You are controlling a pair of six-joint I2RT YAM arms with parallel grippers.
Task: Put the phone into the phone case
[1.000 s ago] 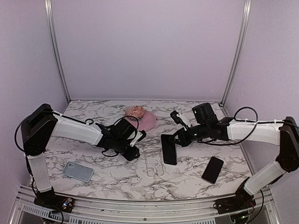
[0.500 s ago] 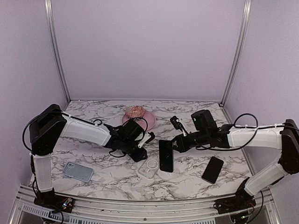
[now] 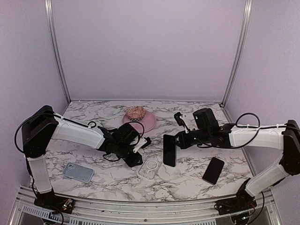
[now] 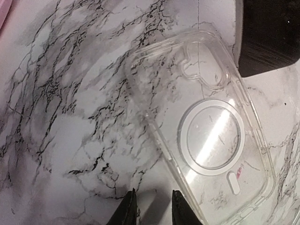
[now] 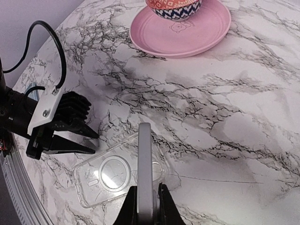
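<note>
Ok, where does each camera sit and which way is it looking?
Top external: above and behind the bases, looking down on the table; both arms show.
Left wrist: looks down at the phone case; left gripper at the bottom edge.
Right wrist: looks along the phone, edge-on in the right gripper.
All three share the phone case.

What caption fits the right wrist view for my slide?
Slim pale-edged phone, clamped edge-on in the right jaws, over the clear plastic phone case on marble table.

Soft even light; glare on phone case [image 4: 206,136]; faint shadows.
</note>
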